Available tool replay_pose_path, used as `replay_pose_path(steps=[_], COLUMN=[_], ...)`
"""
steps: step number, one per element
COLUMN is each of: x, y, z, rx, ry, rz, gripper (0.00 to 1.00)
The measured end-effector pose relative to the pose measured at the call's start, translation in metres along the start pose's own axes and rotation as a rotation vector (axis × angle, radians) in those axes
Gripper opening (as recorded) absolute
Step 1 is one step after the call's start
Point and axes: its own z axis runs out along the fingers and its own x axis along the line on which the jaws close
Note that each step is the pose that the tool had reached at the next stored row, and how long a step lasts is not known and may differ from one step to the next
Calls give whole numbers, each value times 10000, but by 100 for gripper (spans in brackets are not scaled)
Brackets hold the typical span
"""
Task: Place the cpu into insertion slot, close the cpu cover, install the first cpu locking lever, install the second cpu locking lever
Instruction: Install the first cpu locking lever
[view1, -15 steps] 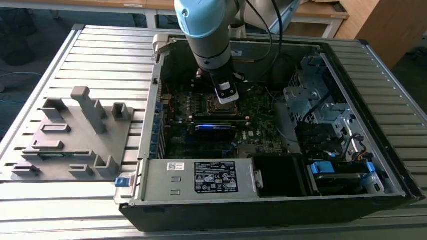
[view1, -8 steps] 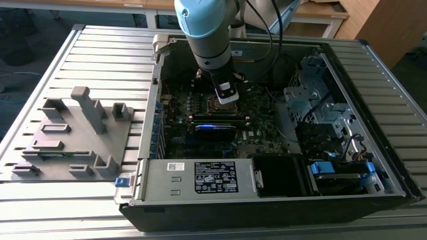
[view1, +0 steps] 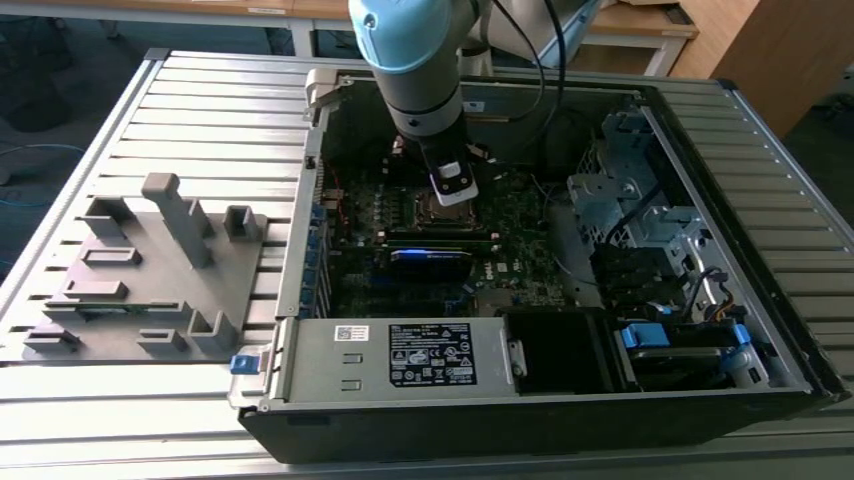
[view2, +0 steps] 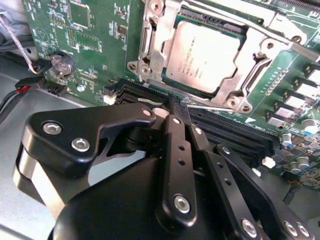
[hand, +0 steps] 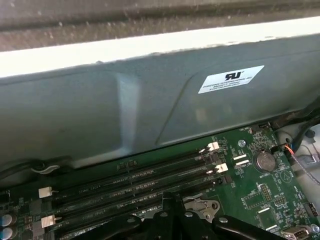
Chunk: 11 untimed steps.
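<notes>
Arm was lowered into the open computer case (view1: 747, 330) in the exterior view, with the gripper (view1: 454, 188) over the middle of the green motherboard (view1: 521, 280).

In the second wrist view the gripper (view2: 176, 107) showed its black fingers (view2: 175, 145) drawn together to a narrow tip; nothing was seen clamped between them. The tip sat over the long black memory slots (view2: 235, 132), just at the 6 o'clock edge of the socket.

The cpu (view2: 202, 55), grey metal face up, lay seated in the insertion slot (view2: 212, 20). The cpu cover (view2: 157, 47), a silver frame, was down around the chip, its cut-out leaving the face exposed. A thin bright lever (view2: 200, 106) ran along the socket's 6 o'clock edge, close by the fingertips; whether it was latched could not be told.

A round coin cell (view2: 61, 64) sat on the board at about 9 o'clock from the socket.

In the exterior view, a grey fixture block (view1: 147, 270) stood on the slatted table (view1: 214, 100) at 9 o'clock from the case, and the power supply box (view1: 400, 355) lay at 6 o'clock inside it.
</notes>
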Motion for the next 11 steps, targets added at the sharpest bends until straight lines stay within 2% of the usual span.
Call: replay_pose_path(steps=[5,11], x=[20,21], y=[42,44], z=[15,22], rx=[-2,-4], ry=[0,0], rz=[0,-1], gripper=[10,10])
